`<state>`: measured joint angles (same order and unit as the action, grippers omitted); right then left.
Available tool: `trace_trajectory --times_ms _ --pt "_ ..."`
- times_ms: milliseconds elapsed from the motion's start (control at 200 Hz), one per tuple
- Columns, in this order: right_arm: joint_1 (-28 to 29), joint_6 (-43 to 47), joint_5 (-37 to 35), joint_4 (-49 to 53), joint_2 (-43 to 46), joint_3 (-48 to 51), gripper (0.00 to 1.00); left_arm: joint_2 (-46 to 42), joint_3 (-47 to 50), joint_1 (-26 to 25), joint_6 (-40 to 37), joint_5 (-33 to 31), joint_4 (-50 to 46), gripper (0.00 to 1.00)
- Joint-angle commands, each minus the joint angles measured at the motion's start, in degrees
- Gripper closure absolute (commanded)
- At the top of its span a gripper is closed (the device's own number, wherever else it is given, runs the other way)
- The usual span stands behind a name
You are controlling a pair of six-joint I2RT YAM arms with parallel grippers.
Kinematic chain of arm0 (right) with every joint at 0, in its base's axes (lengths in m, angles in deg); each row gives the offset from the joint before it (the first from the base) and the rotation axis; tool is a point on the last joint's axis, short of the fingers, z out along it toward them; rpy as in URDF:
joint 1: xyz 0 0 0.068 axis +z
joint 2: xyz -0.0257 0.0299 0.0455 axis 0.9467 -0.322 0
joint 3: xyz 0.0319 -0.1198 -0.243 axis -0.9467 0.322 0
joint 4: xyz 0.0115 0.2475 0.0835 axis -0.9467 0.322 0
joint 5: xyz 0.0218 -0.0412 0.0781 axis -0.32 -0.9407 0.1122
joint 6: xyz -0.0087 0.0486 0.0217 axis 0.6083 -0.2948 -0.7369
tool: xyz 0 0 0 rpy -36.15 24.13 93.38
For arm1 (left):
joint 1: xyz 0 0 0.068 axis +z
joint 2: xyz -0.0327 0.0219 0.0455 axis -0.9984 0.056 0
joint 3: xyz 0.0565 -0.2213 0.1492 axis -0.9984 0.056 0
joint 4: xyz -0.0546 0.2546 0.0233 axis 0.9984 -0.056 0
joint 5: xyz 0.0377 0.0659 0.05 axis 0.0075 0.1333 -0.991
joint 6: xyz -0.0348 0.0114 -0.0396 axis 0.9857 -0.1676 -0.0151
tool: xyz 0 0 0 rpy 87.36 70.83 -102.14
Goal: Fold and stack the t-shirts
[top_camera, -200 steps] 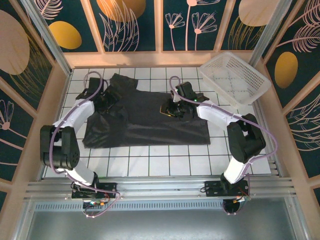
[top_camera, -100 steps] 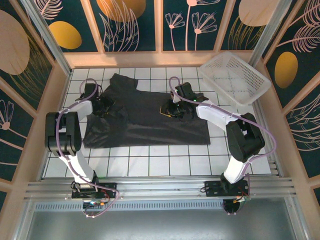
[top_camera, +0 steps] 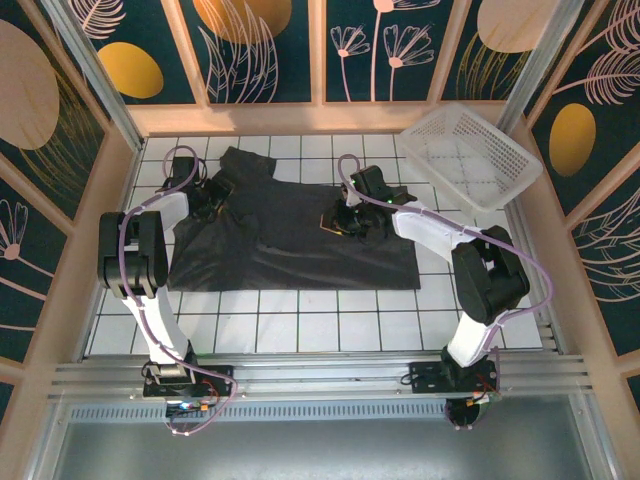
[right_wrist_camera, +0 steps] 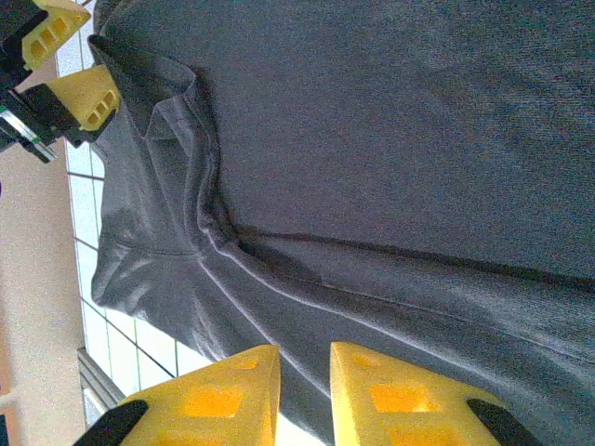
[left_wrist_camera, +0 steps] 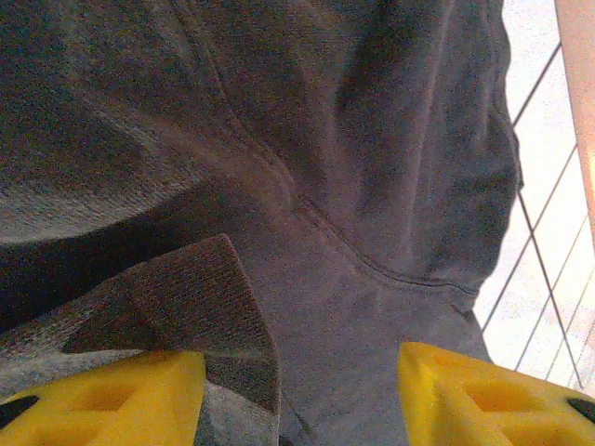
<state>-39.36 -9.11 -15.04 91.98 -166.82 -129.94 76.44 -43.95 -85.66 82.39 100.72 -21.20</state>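
Left gripper (left_wrist_camera: 302, 360) spread, right gripper (right_wrist_camera: 305, 353) empty above black t-shirt (top_camera: 290, 245), white tiled table (top_camera: 330, 322), floral walls (top_camera: 265, 50)

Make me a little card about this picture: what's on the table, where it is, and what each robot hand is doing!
clothing: one black t-shirt, spread out flat
surface: white tiled table
basket: white, far right corner, apart from the shirt
left gripper: open, at the shirt's left edge
right gripper: slightly open and empty, above the t-shirt's cloth, near its middle
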Motion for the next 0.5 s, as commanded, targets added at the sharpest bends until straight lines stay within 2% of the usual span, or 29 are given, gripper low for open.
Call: trace_trajectory --times_ms 0,185,275,370,495 --pt "-0.2 -0.4 0.0 1.2 0.7 0.0 0.78 -2.0 2.6 0.0 -1.4 0.3 2.7 0.44" --pt "-0.2 -0.3 -0.1 1.3 0.7 0.1 0.78 -14.6 9.5 -0.5 -0.5 -5.1 -0.5 0.45" --pt "-0.2 -0.4 0.0 1.1 0.3 0.0 0.79 -19.4 12.6 -1.5 0.2 -5.0 -1.7 0.50" --pt "-0.1 -0.3 0.1 1.0 -0.3 -0.7 0.79 -20.8 14.9 -2.9 1.3 -3.4 -3.4 0.61" --pt "-0.2 -0.3 0.2 1.0 -0.9 -1.4 0.79 -20.4 17.4 -4.1 2.6 -2.1 -3.6 0.64"
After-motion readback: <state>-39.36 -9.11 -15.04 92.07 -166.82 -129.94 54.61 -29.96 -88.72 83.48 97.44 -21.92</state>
